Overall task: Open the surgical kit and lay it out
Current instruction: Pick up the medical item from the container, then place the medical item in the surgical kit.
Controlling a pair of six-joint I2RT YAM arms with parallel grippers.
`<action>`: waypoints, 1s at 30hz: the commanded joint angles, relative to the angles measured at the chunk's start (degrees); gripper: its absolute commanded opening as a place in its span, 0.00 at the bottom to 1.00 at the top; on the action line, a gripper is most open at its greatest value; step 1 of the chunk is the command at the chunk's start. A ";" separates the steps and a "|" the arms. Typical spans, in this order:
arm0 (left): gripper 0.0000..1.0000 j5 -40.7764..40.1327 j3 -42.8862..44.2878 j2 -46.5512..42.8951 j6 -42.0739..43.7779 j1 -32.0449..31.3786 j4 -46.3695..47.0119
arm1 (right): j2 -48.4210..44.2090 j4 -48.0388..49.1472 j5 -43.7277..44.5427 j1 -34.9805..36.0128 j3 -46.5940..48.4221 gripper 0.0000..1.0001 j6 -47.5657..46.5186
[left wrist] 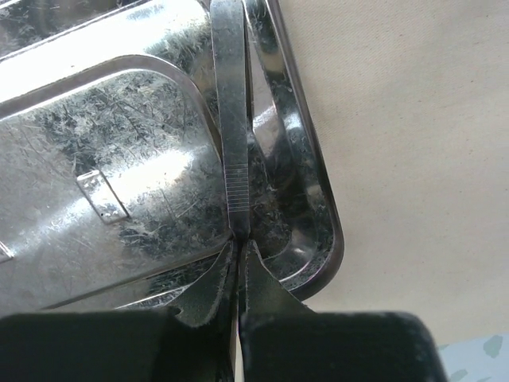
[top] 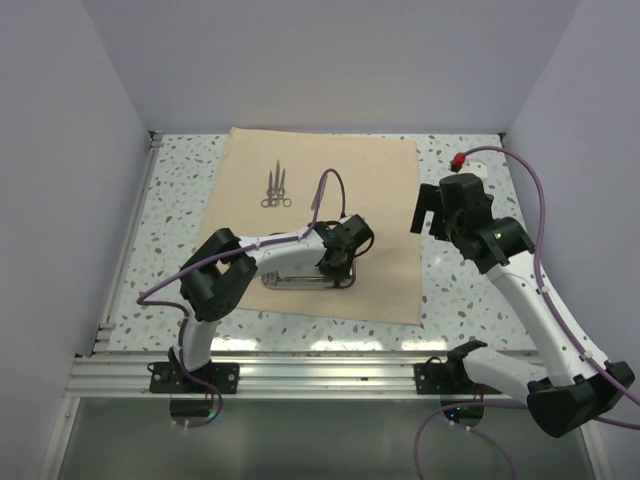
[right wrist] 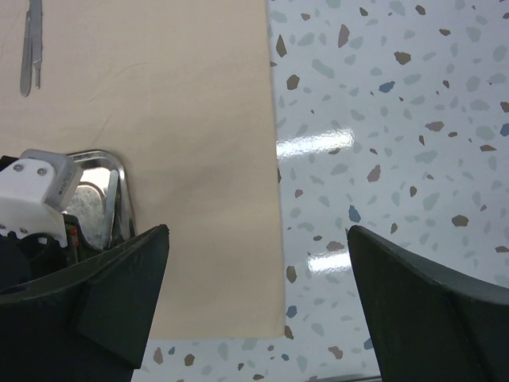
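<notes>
Cloth wrap [top: 385, 215]: one, spread flat on the desk [top: 465, 290].
Steel tray [top: 290, 281]: one, on the cloth's near middle, under the left claw [left wrist: 238, 248].
Left claw: pinched tight on one thin flat instrument [left wrist: 233, 159] at the tray's right end; only the left wrist view shows this.
Right claw [right wrist: 258, 235]: spread wide, holding nothing, over the cloth's right edge.
Loose instruments [top: 277, 187]: apparently at least five, three clustered far left on the cloth and two thin ones apart from them; the count comes from the top and right wrist views.
</notes>
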 commanded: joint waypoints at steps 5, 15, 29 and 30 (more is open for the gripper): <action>0.00 -3.53 2.63 -1.50 0.84 -0.10 -7.24 | -0.28 -0.14 1.21 -0.05 1.30 0.98 -0.17; 0.00 -9.77 13.62 -6.96 3.92 4.99 -12.00 | -1.42 -1.02 2.18 -0.13 1.30 0.98 0.63; 0.00 -7.06 39.53 20.17 15.35 20.29 -1.70 | -2.03 -4.71 3.32 -0.13 3.76 0.98 0.18; 0.00 -5.49 41.38 21.59 15.35 20.90 -2.15 | -2.12 -4.88 3.58 -0.05 3.85 0.98 0.18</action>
